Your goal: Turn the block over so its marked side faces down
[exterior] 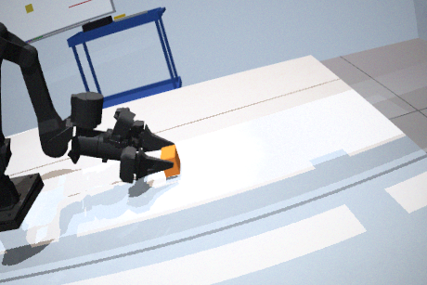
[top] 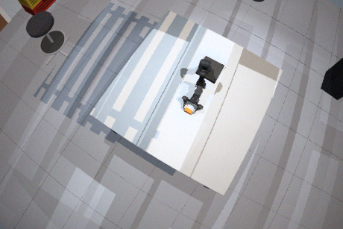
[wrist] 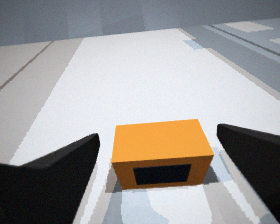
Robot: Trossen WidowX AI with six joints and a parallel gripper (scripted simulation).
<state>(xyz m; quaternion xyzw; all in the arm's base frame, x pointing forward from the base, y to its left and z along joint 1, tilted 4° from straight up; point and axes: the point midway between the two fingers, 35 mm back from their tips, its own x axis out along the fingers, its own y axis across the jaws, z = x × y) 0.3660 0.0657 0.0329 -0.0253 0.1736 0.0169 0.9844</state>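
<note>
Seen from the top, the orange block [top: 188, 110] [exterior: 170, 159] [wrist: 162, 142] sits at the end of the arm, between the jaws [top: 192, 109] [exterior: 174, 154] over the table [top: 238, 133] [exterior: 260, 129] [wrist: 120, 75].

From the exterior, the jaws reach out low, one on each side of the block.

In the wrist view, the jaws stand released, apart from the block, its dark mark [wrist: 162, 174] facing the arm rather than down. The step appears to be a mid-turn release; next likely calls for a fresh grip and a further roll, mark downward.
</note>
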